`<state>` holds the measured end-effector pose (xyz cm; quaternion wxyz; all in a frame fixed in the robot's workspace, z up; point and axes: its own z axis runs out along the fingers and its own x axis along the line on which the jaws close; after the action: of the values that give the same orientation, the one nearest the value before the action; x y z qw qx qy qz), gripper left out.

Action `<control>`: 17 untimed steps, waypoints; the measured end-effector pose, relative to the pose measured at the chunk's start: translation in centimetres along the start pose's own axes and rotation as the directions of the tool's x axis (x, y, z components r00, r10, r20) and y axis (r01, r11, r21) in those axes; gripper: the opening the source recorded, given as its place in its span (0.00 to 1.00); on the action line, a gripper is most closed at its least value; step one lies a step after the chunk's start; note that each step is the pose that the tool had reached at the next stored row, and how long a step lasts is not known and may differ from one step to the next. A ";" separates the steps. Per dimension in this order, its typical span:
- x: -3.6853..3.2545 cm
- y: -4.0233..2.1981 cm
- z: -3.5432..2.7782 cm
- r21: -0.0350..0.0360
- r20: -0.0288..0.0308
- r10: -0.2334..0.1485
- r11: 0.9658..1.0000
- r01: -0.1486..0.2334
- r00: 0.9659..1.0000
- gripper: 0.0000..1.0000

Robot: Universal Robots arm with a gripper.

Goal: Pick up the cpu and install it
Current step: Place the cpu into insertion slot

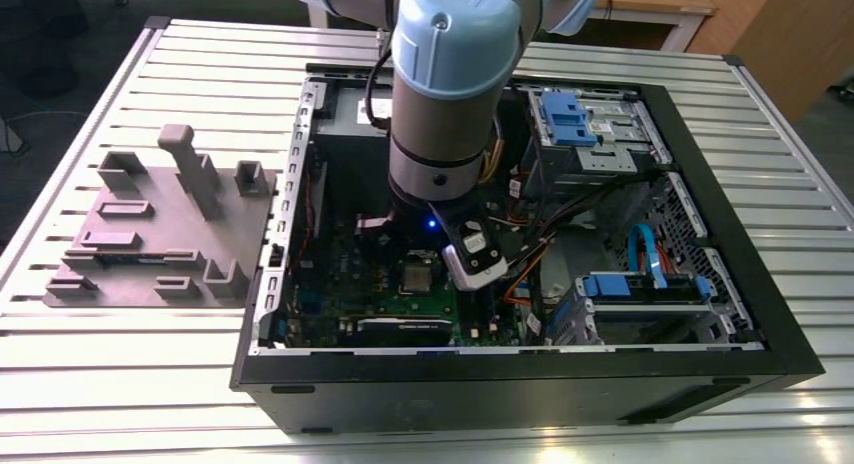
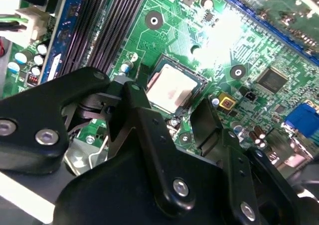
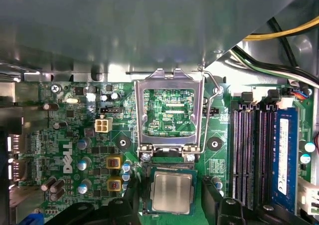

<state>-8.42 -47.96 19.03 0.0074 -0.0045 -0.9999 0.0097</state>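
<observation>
The cpu (image 3: pixel 172 192), a flat square chip with a silver-grey top, lies flat in the socket of the green motherboard (image 3: pixel 75 135). It also shows as the cpu (image 2: pixel 172 88) in the second wrist view and as the cpu (image 1: pixel 418 276) inside the case. My gripper (image 3: pixel 172 205) is open just above it, with one black finger (image 3: pixel 132 202) on each side, a little apart from the chip's edges. The gripper (image 2: pixel 169 100) holds nothing. The socket's metal load frame (image 3: pixel 169 110) is swung up and open, with its lever (image 3: pixel 213 112) released beside it.
Memory slots (image 3: pixel 249 150) and a blue memory stick (image 3: pixel 282 150) run beside the socket. The grey power-supply box (image 3: pixel 124 25) and cables (image 3: pixel 279 35) are close by. The black case wall (image 1: pixel 534 384) rings the work. A grey fixture (image 1: pixel 160 234) stands on the slatted table at the exterior view's left.
</observation>
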 end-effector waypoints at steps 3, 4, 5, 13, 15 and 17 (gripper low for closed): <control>0.00 -0.02 0.17 0.000 0.000 0.000 1.000 0.000 1.000 0.53; 0.00 -0.03 0.19 0.001 0.000 0.000 1.000 0.000 1.000 0.53; -0.01 -0.04 0.21 0.001 0.000 0.000 1.000 0.000 1.000 0.47; 0.14 -0.48 0.17 0.000 0.000 -0.016 1.000 0.016 1.000 0.46; 0.15 -0.48 0.17 0.000 0.000 -0.017 1.000 0.017 1.000 0.46; 0.15 -0.48 0.15 0.000 0.000 -0.017 1.000 0.017 1.000 0.46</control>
<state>-8.57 -48.44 18.90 0.0072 0.0042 -0.9999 0.0098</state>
